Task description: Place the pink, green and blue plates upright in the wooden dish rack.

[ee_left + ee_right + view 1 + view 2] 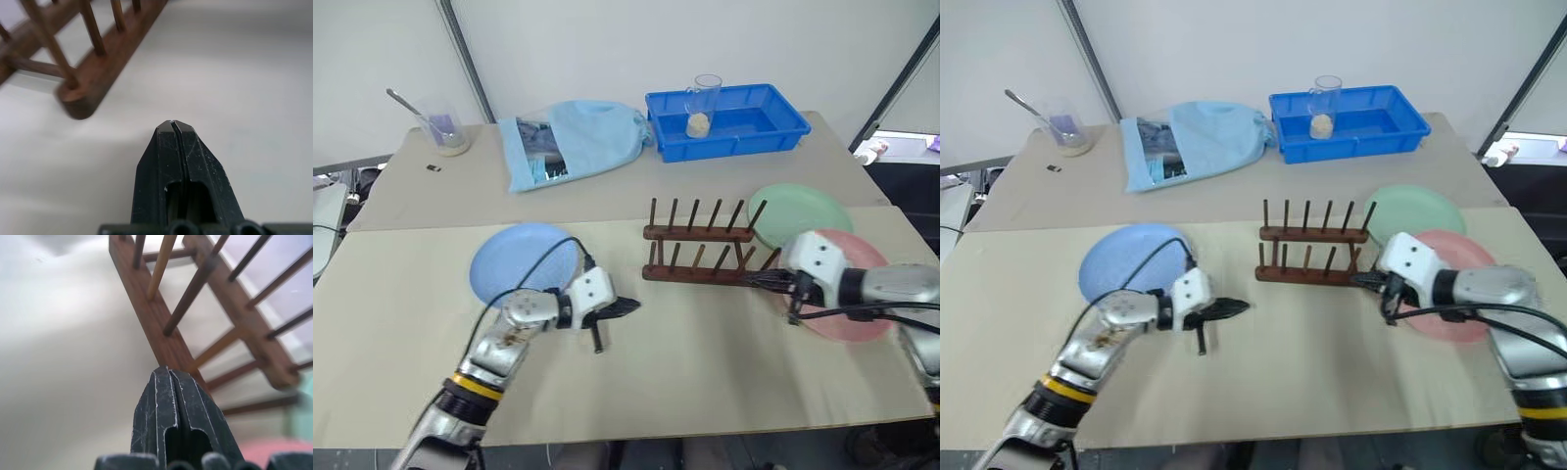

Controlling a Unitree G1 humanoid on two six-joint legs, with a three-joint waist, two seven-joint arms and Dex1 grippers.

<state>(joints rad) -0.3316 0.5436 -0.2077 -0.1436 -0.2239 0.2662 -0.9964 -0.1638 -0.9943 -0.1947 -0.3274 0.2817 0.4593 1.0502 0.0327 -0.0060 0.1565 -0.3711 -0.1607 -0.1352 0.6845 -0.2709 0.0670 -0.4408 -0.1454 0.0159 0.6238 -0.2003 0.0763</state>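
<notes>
Far left at the back: a clear cup (448,133) w/ a spoon in it, then a light-blue cloth bag (570,142), on the rear part of the table (705,372). Blue plate (517,260) lies flat on the near board, just behind and left of the left gripper (628,305); gripper sits over bare table btwn that plate and the rack, fingers pressed together, holding nothing, tip aimed toward the rack's near left end, close but apart. Wooden dish rack (697,251) stands mid-table, pegs up, no plates in it. Behind it, a bright-blue tray (773,127) w/ a clear glass (705,105) inside. Right gripper (765,282) is at the rack's near right end, fingers pressed together, empty; in right wrist view its tip is right up against the near rail, can't tell if touching. Green plate (803,211) lies flat right of the rack, behind; pink plate (862,323) flat in front of it, overlapping its near edge, under the right wrist.
</notes>
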